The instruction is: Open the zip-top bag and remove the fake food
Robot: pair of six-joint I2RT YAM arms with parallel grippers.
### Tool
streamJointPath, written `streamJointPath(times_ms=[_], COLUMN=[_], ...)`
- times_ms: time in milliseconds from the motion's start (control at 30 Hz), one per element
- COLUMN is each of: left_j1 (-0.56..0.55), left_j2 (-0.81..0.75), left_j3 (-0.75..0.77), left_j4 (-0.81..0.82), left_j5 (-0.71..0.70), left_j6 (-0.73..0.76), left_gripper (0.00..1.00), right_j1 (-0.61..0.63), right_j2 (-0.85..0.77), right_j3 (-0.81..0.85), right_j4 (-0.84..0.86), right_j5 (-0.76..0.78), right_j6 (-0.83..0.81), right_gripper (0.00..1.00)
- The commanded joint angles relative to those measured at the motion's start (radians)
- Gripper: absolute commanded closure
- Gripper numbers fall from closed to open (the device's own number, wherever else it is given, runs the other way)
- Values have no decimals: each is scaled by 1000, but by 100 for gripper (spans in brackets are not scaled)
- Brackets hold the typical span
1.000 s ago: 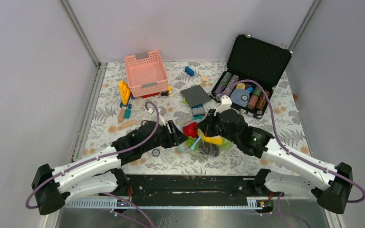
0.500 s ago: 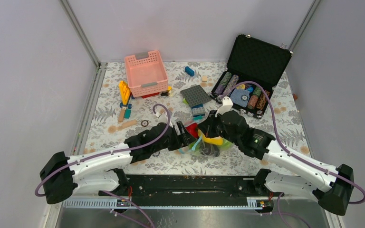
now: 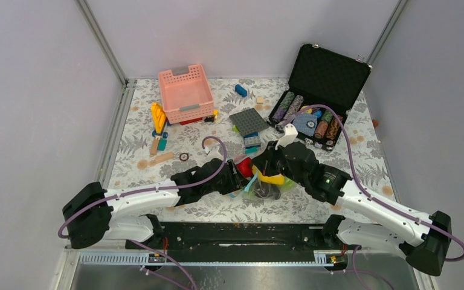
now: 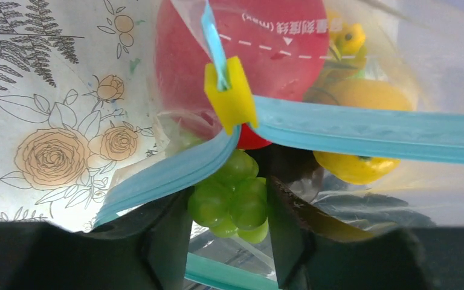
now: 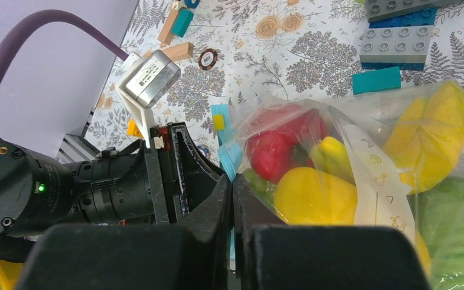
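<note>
The zip-top bag (image 3: 273, 186) lies at the front centre, clear with a light-blue zipper strip (image 4: 362, 130) and a yellow slider (image 4: 229, 93); its mouth is parted. Inside are fake food pieces: a red tomato (image 4: 241, 54), yellow pieces (image 5: 314, 193), green lettuce (image 5: 459, 235) and green grapes (image 4: 232, 202). My left gripper (image 4: 229, 208) reaches into the mouth, its fingers pressed on both sides of the grapes. My right gripper (image 5: 232, 187) is shut on the blue zipper strip and holds that edge up. In the top view both grippers meet at the bag, the left gripper (image 3: 241, 175) beside the right gripper (image 3: 260, 172).
A pink slatted basket (image 3: 185, 92) stands at the back left. An open black case (image 3: 320, 90) with poker chips is at the back right. A grey brick plate (image 3: 249, 121), blue bricks (image 5: 399, 45), wooden blocks (image 3: 163, 158) and a loose chip (image 3: 183, 156) lie behind the bag.
My left arm has stretched rightward and brought its gripper into the bag's mouth. The right gripper has kept its hold on the zipper strip and barely moved.
</note>
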Motion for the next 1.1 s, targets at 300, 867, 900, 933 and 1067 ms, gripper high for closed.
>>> streamJointPath(times_ms=[300,867,900,933,1067], left_j1=[-10,4,11,17,87], left_j2=[-148,-234,-236,-238,-242], left_j3=[55,334,350,373,430], left_j4=[-54,-292,-306,-321,-368], left_j5=[-35,-42,-46,-50,-22], left_j6=[91,337,348,364,405], left_gripper=[82,82,82,82,81], right_j1=[10,10,11,10,11], right_j2=[-69,-88,-89,-92,-98], right_j3=[-60,-106,-107,-111,-119], right_j4=[37,27,27,28,26], right_j5=[138,181,182,184,188], right_j6=[1,1,0,1,1], right_gripper=[100,100,100,100,100])
